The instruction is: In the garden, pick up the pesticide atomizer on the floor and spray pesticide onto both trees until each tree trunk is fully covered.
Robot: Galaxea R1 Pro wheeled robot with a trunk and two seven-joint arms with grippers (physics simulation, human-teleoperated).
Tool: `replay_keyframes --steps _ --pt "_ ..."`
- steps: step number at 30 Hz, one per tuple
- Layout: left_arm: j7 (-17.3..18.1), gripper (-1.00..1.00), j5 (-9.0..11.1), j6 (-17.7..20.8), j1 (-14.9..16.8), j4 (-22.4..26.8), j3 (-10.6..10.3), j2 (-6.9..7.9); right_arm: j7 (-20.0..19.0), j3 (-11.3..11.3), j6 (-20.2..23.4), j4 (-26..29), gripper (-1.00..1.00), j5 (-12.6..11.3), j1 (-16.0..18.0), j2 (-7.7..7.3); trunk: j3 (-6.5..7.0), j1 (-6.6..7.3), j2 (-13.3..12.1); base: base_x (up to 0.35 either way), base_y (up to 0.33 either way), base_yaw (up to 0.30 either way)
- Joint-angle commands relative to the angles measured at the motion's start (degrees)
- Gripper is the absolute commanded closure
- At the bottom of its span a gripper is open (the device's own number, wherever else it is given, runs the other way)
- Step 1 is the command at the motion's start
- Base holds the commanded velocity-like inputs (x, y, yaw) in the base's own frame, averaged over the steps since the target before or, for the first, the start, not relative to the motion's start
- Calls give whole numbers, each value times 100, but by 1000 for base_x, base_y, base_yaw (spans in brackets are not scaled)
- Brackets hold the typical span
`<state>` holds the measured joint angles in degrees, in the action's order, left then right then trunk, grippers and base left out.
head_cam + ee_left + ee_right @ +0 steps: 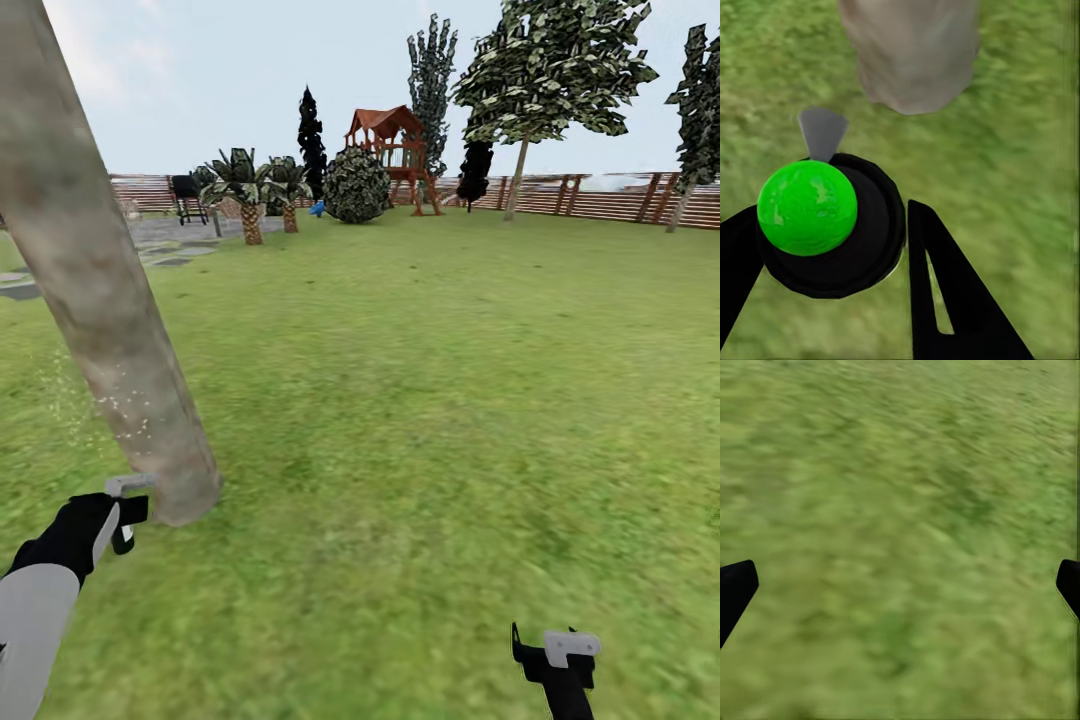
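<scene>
I hold the left claw (125, 510) clamped on the pesticide atomizer (825, 225), nozzle probably aimed at the tree trunk (110, 330) base, where white specks (130, 425) cling; right claw (556, 655) hangs spread, idle.

pale trunk (100, 300) leaned beside sprayer (829, 225), black body, green ball top, grey nozzle toward its base; white specks (125, 415) dotted bark; second tree (545, 70) by fence.

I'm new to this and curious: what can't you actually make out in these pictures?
- Thick pale grey-tan tree trunk: crown cut off by the head view's top edge.
- Green-capped black atomizer: body hidden beneath its cap, left wrist view.
- Distant red-roofed wooden playhouse: too small for detail.
</scene>
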<state>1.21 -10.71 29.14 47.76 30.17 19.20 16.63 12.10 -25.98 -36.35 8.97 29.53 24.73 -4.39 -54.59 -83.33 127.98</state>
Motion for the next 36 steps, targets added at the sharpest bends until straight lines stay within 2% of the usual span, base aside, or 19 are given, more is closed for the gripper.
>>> replay_keyframes --steps 1,8,16,36 --pt "7 100 -44 30 5 -25 22 -47 38 -21 -13 -11 -100 61 5 0 -5 0 2 97 -262 36" --pt "9 100 -28 31 6 -82 44 -145 38 -21 -11 -14 -100 61 5 6 -5 0 2 115 -258 238" --pt "2 100 -28 28 6 -3 75 -160 38 -21 -12 -11 -100 61 5 2 -5 0 2 227 -195 254" --pt "1 100 -35 29 6 -4 75 -161 38 -21 -12 -9 -100 61 5 3 -5 0 2 207 -201 6"
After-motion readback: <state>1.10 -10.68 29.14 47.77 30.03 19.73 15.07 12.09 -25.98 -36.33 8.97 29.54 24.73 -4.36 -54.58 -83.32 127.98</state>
